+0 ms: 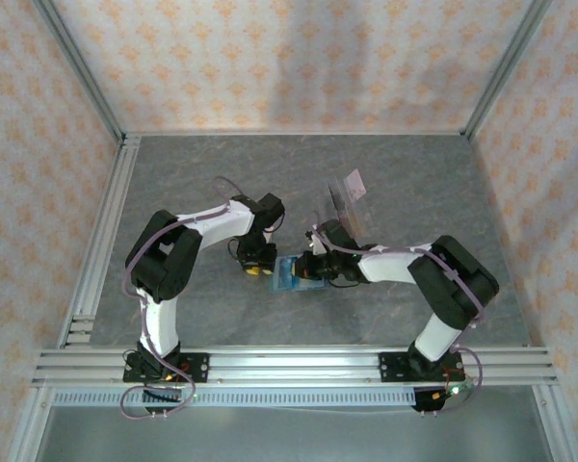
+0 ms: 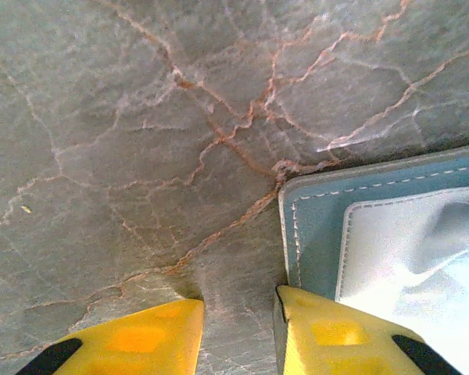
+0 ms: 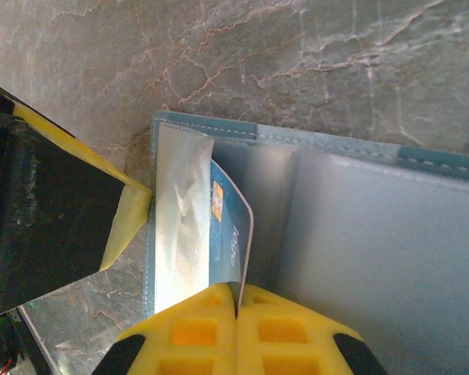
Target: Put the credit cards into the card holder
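The card holder (image 3: 359, 234) is held open on the bench (image 3: 297, 47), one edge apparently pinned by a finger of the parted left tool (image 2: 241, 316), so that the credit card (image 3: 230, 226) clenched in the right tool (image 3: 236, 297) can be slid into its end pocket.

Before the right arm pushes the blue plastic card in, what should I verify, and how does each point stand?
1. Right gripper shut on the blue plastic card: ok.
2. Card edge under a pale pocket flap of the open teal folding card holder: ok.
3. Card fully seated: not ok.
4. Finger of the left gripper against holder's edge: ok.
5. Free depth in the pocket: cannot tell.
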You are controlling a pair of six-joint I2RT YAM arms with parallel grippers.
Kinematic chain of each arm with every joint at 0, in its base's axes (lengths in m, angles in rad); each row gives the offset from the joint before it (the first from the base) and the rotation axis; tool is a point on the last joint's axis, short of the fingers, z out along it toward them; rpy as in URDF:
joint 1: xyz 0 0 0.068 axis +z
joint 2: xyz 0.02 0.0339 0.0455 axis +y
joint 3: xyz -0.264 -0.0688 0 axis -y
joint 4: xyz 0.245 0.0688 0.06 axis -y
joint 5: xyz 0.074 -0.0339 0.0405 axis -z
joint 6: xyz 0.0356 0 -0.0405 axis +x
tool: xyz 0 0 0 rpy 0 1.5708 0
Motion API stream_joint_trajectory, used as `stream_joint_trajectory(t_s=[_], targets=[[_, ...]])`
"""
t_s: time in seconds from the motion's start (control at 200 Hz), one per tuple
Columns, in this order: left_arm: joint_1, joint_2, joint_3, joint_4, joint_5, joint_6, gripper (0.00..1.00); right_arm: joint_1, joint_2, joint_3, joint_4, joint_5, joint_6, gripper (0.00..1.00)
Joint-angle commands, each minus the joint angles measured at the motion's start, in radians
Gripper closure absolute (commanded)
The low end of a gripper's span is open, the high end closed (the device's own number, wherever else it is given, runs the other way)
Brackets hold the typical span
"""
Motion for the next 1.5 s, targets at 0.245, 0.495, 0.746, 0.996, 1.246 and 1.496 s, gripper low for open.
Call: stream_joint_trajectory(t_s=[0.245, 0.495, 0.746, 0.996, 1.246, 1.496], targets=[[0.007, 0.026, -0.081, -0.019, -0.019, -0.009, 0.69, 0.007, 0.059, 0.032, -0.081, -0.014, -0.028, 1.00], [0.007, 0.030, -0.079, -0.017, -0.016, -0.009, 0.69, 0.008, 0.090, 0.068, -0.088, -0.028, -0.022, 1.00], [0.010, 0.030, -0.074, -0.017, -0.018, -0.006, 0.69, 0.008, 0.095, 0.091, -0.109, -0.028, -0.022, 0.90], [0.018, 0.029, -0.080, -0.015, -0.015, -0.002, 0.69, -0.004, 0.079, 0.118, -0.191, -0.037, -0.042, 0.64], [0.025, 0.025, -0.084, -0.016, -0.011, 0.001, 0.69, -0.034, 0.040, 0.116, -0.212, -0.041, -0.042, 0.47], [0.036, 0.026, -0.083, -0.017, -0.004, 0.005, 0.69, -0.042, -0.019, 0.172, -0.354, 0.019, -0.098, 0.41]])
